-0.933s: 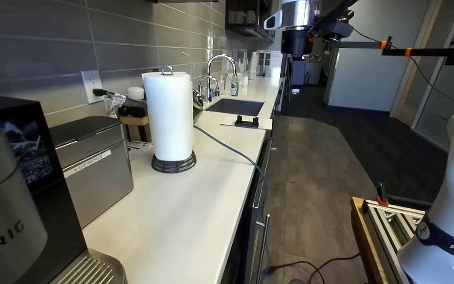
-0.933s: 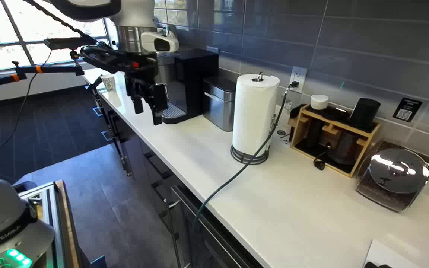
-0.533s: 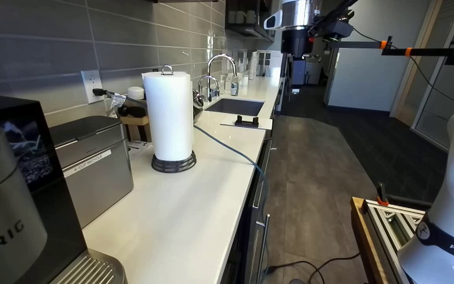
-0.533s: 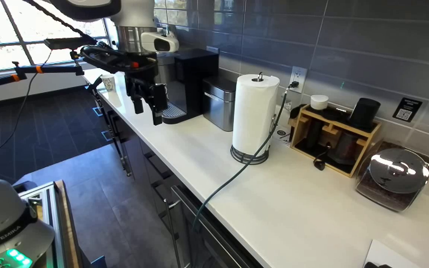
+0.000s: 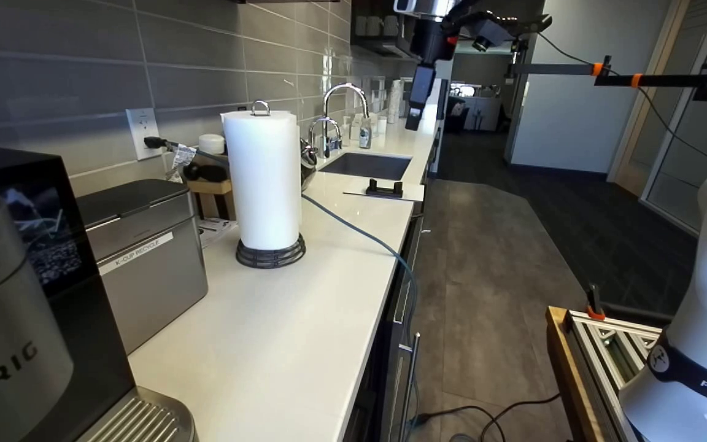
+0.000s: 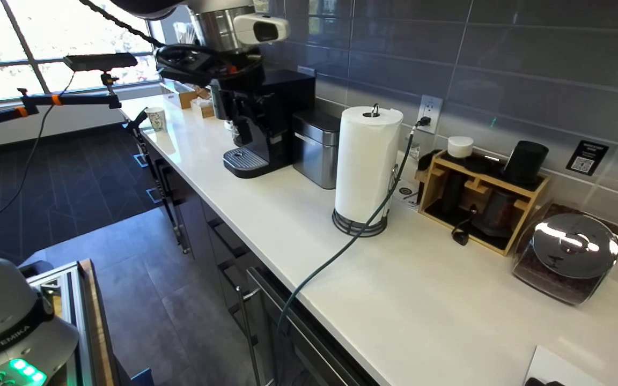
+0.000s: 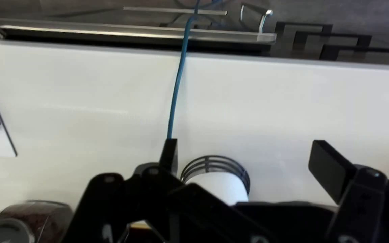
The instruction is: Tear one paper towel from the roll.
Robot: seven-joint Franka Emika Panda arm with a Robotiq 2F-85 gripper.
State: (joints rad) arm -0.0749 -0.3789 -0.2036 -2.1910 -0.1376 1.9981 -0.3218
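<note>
Leftmost in my wrist view sits a clear jar (image 7: pixel 29 219), low in the corner. Next, a blue cord (image 7: pixel 178 81) runs across the bench (image 7: pixel 89 128) and over its edge. Then comes the roll (image 7: pixel 218 187), upright on its round black base (image 7: pixel 206 163) and partly hidden by me; it shows in the gap of my claw (image 7: pixel 247 155), yet both exterior views have us well apart. My fingers (image 7: pixel 331 170) are spread wide, holding nothing. I judge this to be the approach: the paper towel (image 5: pixel 264 178) looks wound on, neither gripped nor torn off, and its free edge I can't pick out for certain. Next I should reach down beside the roll, find that edge, pinch it and give a quick sideways tug. The cord passes near, so I must not snag it, and the roll may spin or tip if I pull badly.
</note>
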